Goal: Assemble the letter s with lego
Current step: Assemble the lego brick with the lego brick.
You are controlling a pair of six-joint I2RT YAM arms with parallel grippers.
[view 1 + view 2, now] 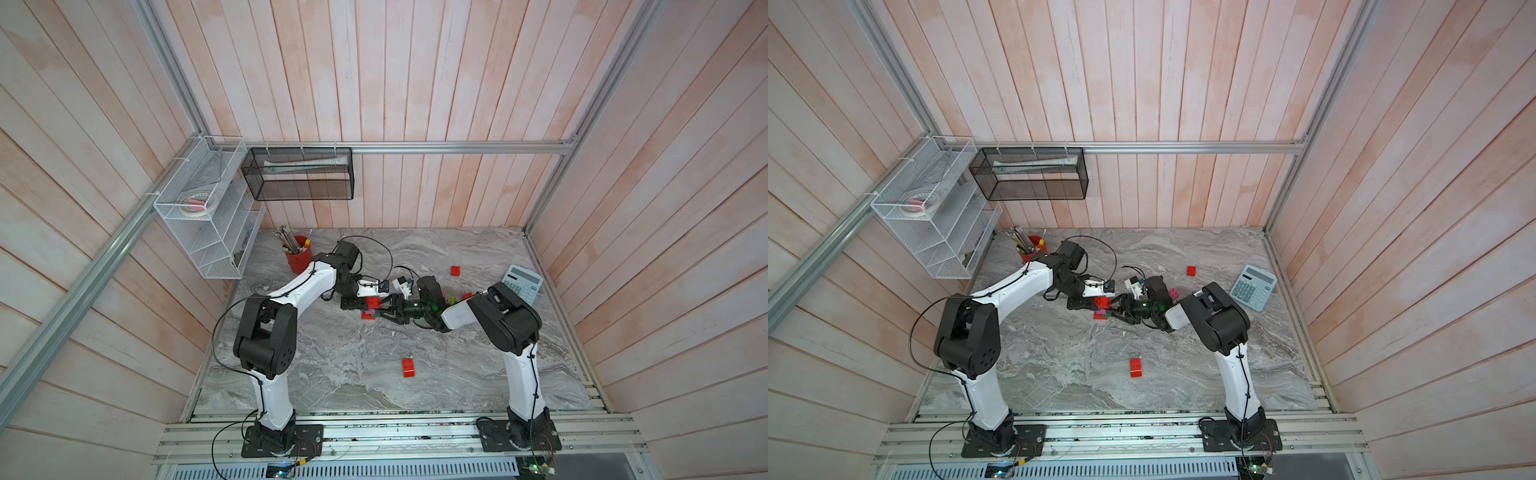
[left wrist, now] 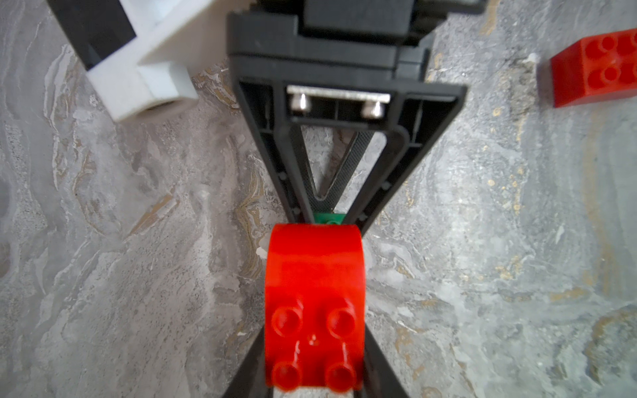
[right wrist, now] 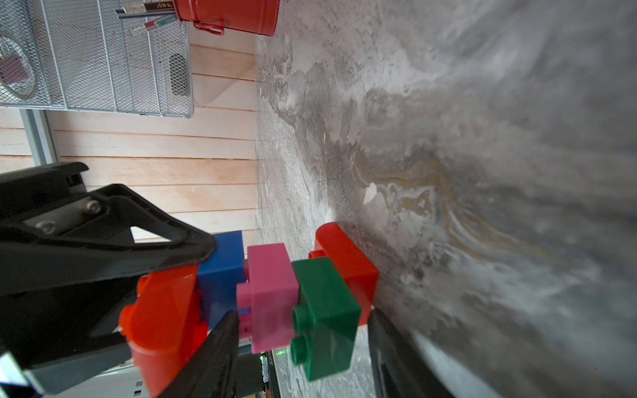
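A lego stack (image 1: 371, 311) (image 1: 1101, 311) stands upright mid-table. From the table up it is a red brick (image 3: 344, 265), dark green (image 3: 324, 317), pink (image 3: 269, 296), blue (image 3: 220, 272), then a red top brick (image 2: 313, 293) (image 3: 162, 320). My left gripper (image 2: 313, 365) (image 1: 365, 300) comes from above, shut on that top brick's sides. My right gripper (image 3: 303, 344) (image 1: 384, 311) reaches in from the right, rolled on its side. It is shut on the stack's lower bricks, the pink and green ones between its fingers. Loose red bricks lie at the front (image 1: 408, 368) and the back (image 1: 455, 271).
A calculator (image 1: 523, 283) lies at the right edge. A pink brick (image 1: 1174, 295) and a lime one (image 1: 451, 299) sit behind the right arm. A red pencil cup (image 1: 298, 257) stands back left under a white wire shelf (image 1: 208, 208), beside a black mesh basket (image 1: 299, 174).
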